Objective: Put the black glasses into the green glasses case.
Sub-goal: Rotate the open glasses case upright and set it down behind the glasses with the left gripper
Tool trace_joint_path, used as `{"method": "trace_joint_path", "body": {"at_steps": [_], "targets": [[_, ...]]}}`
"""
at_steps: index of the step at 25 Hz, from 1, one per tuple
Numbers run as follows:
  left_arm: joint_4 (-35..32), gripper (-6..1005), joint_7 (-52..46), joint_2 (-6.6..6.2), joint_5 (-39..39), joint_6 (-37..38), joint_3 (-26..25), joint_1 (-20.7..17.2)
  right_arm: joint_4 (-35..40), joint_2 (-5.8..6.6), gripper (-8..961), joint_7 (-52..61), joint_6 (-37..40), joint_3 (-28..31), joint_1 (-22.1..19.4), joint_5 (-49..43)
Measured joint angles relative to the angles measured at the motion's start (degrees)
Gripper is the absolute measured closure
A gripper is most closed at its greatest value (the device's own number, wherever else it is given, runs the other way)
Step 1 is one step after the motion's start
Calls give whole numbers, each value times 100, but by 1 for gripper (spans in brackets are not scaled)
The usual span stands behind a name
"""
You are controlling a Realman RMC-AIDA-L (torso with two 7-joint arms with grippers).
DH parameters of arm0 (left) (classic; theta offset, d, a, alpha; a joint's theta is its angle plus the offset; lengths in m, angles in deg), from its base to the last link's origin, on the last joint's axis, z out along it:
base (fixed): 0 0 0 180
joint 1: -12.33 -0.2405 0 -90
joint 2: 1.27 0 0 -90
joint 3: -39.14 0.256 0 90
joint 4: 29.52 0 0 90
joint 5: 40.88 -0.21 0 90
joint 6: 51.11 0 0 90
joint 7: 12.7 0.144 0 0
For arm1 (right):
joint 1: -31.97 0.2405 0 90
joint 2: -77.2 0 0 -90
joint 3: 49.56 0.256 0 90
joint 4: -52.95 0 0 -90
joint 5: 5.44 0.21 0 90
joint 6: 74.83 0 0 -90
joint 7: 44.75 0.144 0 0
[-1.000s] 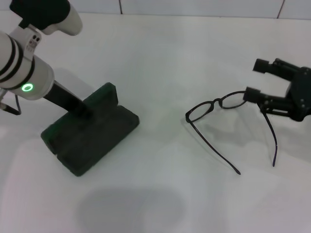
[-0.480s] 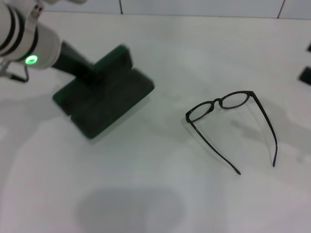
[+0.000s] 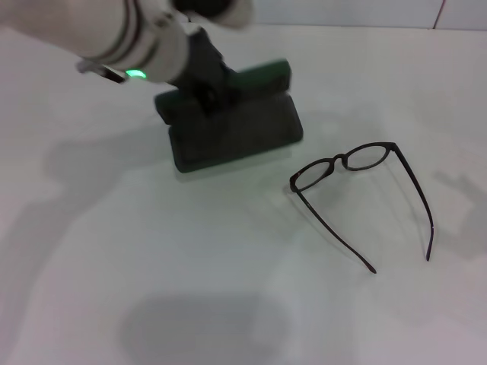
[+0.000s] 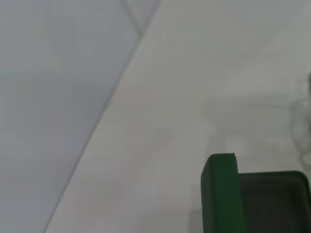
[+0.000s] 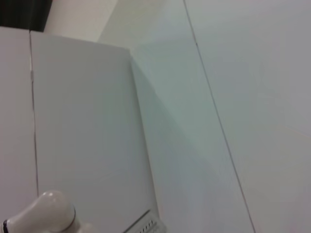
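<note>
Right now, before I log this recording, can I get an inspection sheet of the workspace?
Surface: white table, bare apart from the two items.
Job's things: black glasses lying open on the table, outside the case; green glasses case open, held near the middle.
Clutter: nothing seen.
End effectors: left end effector gripping the case; right one out of view.
Cables: nothing seen.
Surroundings: pale wall panels behind the table.
</note>
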Motion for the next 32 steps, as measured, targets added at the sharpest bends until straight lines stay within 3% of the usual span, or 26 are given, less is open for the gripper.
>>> {"method": "trace_joint_path", "body": {"at_steps": [6,14,30,32], "targets": [[281,807,346,2,-133,-499,812,141,-329,20,84,-169,93,-1,-102,-11],[792,808,404,14,-289,-880,1321,432,-446,30,84,-278,98,-37,-148,-109],[1123,808,375,54,-188,-984,1680,434,-661,32,84,-477,45,-63,-157,-221],[1149,759,375,55,-188,-988,1712,445,-661,33,85,-478,20,-61,-147,-280]]}}
